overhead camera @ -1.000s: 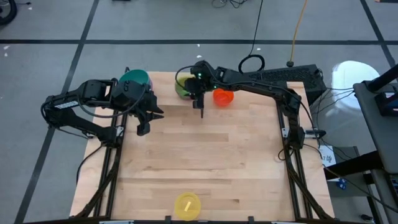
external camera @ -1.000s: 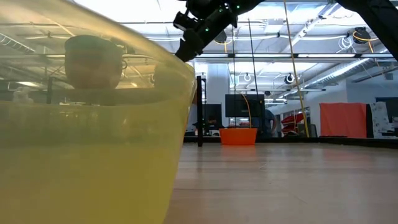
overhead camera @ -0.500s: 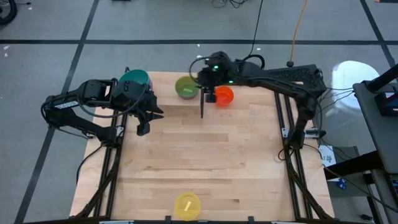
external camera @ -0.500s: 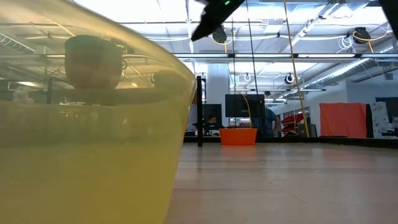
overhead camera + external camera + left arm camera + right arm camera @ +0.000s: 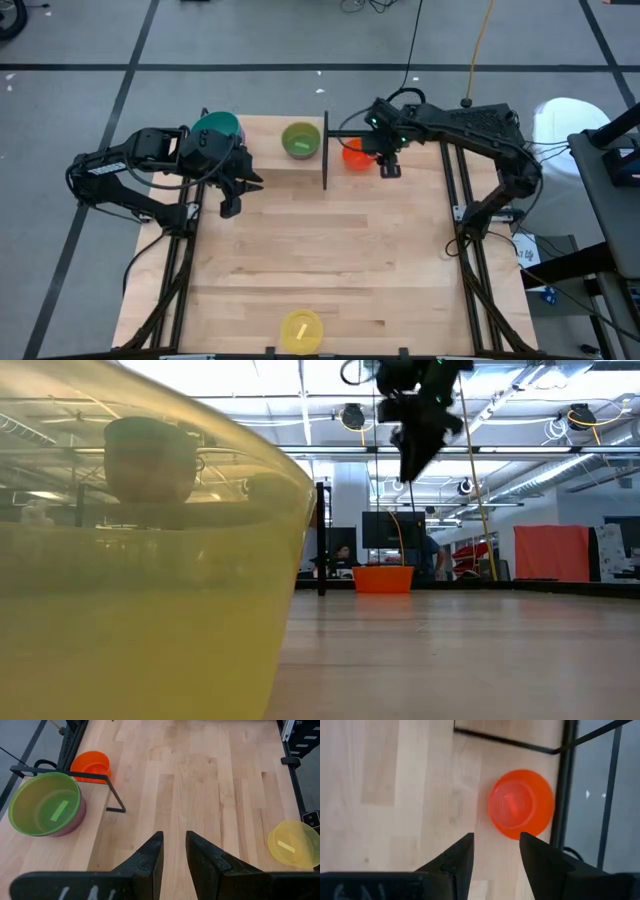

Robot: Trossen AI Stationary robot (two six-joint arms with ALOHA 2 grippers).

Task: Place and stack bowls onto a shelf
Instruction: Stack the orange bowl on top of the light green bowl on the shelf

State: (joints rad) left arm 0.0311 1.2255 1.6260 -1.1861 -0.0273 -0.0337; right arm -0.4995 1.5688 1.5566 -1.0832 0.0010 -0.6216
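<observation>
High view, left to right: the left gripper (image 5: 232, 190) waits over the tabletop's (image 5: 330, 260) left edge, fingers slightly apart, empty. The green bowl (image 5: 300, 140) sits nested on a pink one on the shelf (image 5: 275, 175), beside its black upright (image 5: 325, 150). The orange bowl (image 5: 357, 155) rests near the back edge; the right gripper (image 5: 388, 168) hovers just beside it, fingers apart. The yellow bowl (image 5: 300, 330) lies well apart. These bowls are judged light, stiff and slippery: pinch the rim. Open room lies toward the front.

Pale, smooth wood grain is shown by the tabletop (image 5: 330, 250). Translucent glossy plastic is seen in the yellow bowl (image 5: 140, 560); the orange bowl (image 5: 521, 803) looks smooth, semi-matt plastic.
</observation>
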